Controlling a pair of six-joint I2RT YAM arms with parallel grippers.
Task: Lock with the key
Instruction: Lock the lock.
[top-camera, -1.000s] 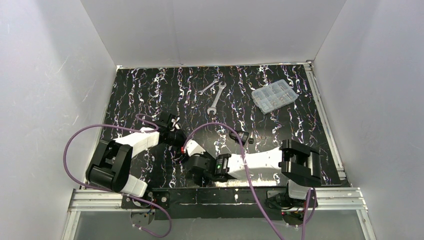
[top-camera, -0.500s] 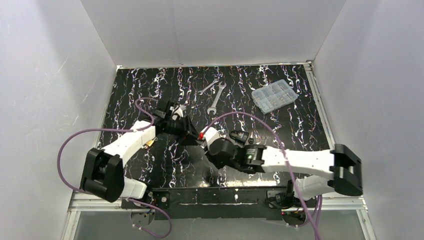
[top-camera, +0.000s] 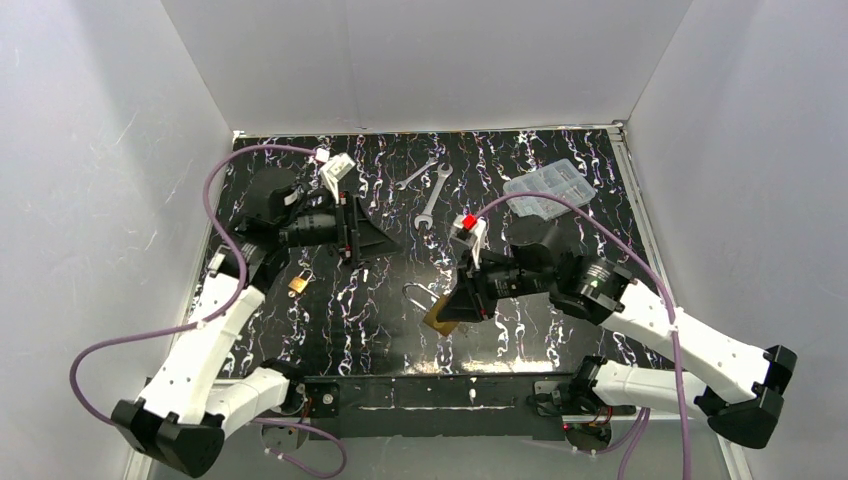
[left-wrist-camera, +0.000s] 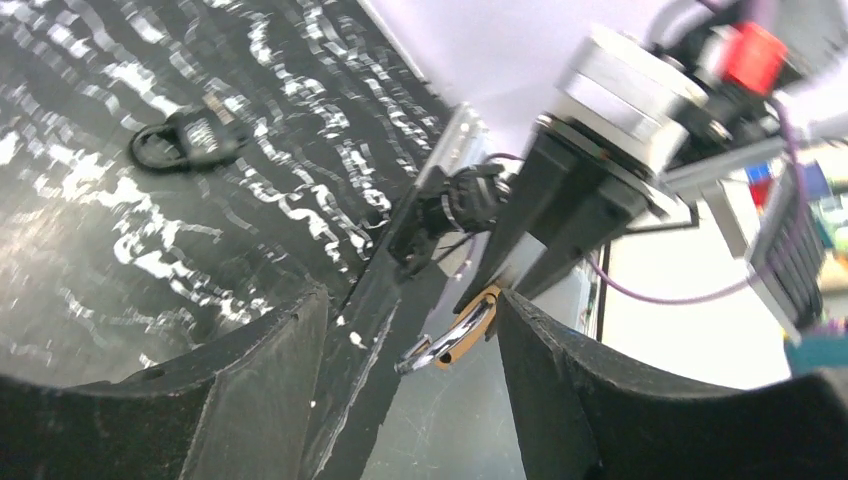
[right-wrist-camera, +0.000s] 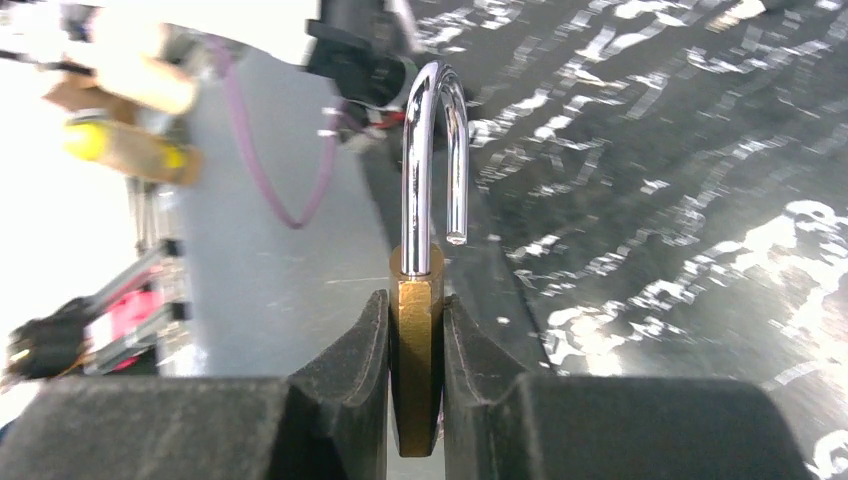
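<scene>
**Fig. Open padlock in the grasp.** The padlock (right-wrist-camera: 416, 300) sat pinched between my right fingers (right-wrist-camera: 372, 345), which pressed its two flat faces from either side. Its body was a narrow slab of yellow brass with a dull sheen. Its shackle (right-wrist-camera: 432, 90) was a chromed hoop, round in section and mirror-bright. The shackle stood open: one leg ran into the body, while the other ended free, clear of the brass.

Seen from above, I held the lock over the near middle of the surface (top-camera: 350, 320), a black sheet streaked with white marbling. The shackle pointed toward my left side.

My left fingers (left-wrist-camera: 290, 350) stood wide apart with nothing between them. They were broad, matte black wedges, and the lock showed through the gap between them. They were well apart from it, farther back and to the left.

A small brass-coloured object (top-camera: 298, 283) lay on the surface near my left arm, a second padlock. A black looped item (left-wrist-camera: 190, 140) lay flat on the marbling.

Toward the far edge were two grey steel wrenches (top-camera: 432, 196), slim and open-ended, lying close together. Beside them, to the right, was a clear plastic box (top-camera: 548, 190) divided into small compartments.
</scene>
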